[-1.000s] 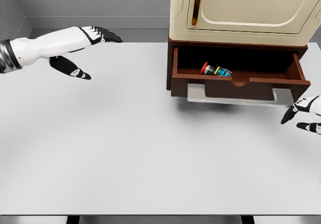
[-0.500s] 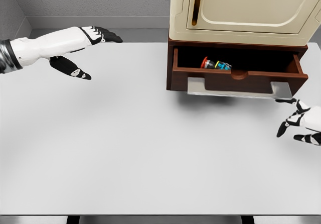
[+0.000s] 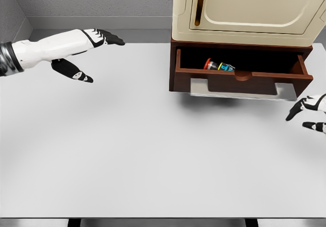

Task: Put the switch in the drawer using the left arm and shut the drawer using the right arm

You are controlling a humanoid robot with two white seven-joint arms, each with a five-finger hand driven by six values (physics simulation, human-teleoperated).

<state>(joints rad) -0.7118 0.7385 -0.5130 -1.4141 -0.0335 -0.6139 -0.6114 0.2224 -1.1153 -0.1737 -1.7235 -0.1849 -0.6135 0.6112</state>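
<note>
The switch [image 3: 218, 65], red-capped with a blue and yellow body, lies on its side inside the brown drawer [image 3: 243, 82], which stands partly pulled out under the cream cabinet [image 3: 244, 10]. My left hand [image 3: 84, 51] hovers over the table's far left, fingers spread and holding nothing. My right hand [image 3: 308, 115] shows at the right edge, just below and to the right of the drawer front, with relaxed fingers and apart from the wood.
The white table [image 3: 153, 150] stretches wide in front of the cabinet. A grey plate [image 3: 285, 90] sticks out beneath the drawer front. A grey wall [image 3: 97, 0] stands behind the table.
The drawer has slid partway inward since a second ago. My right hand came in toward the drawer front and has now drawn back to the right edge. The left arm stays still.
</note>
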